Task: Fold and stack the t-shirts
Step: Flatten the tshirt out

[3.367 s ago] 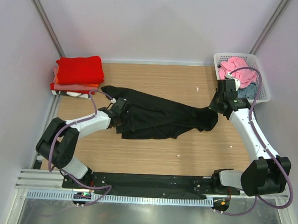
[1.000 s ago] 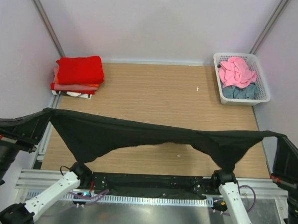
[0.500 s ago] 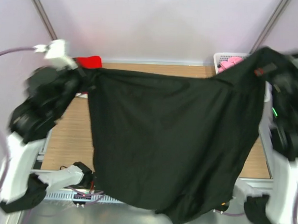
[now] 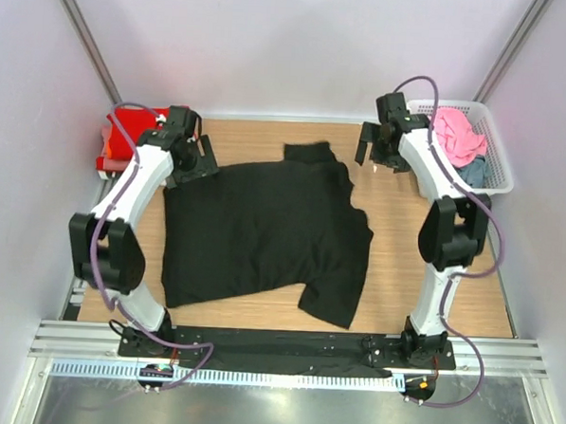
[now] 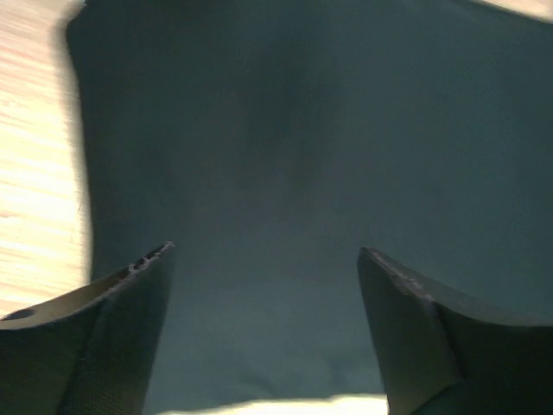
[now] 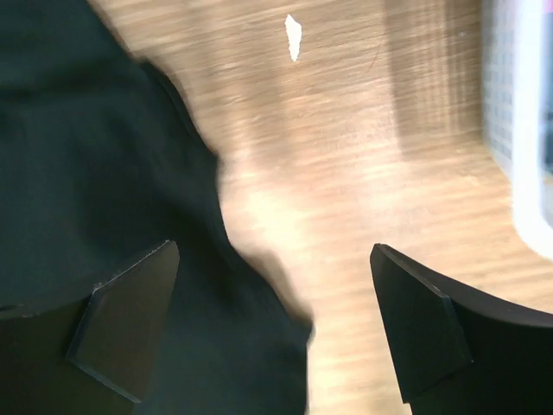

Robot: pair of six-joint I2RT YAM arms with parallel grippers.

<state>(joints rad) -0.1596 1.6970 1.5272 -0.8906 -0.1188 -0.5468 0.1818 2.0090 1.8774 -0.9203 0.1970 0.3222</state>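
Note:
A black t-shirt lies spread on the wooden table, with one sleeve pointing to the back. My left gripper hovers over its back left corner, open and empty. In the left wrist view the black cloth fills the space below the left gripper. My right gripper stands open by the back right edge of the shirt. In the right wrist view the shirt's edge lies under the left finger of the right gripper.
A stack of folded shirts with a red one on top sits at the back left, just behind my left arm. A white lattice basket at the back right holds a pink shirt and a grey-blue one.
The black t-shirt was stretched and swung up in the air between both shut grippers; now it lies flat on the table and both grippers have opened and let go.

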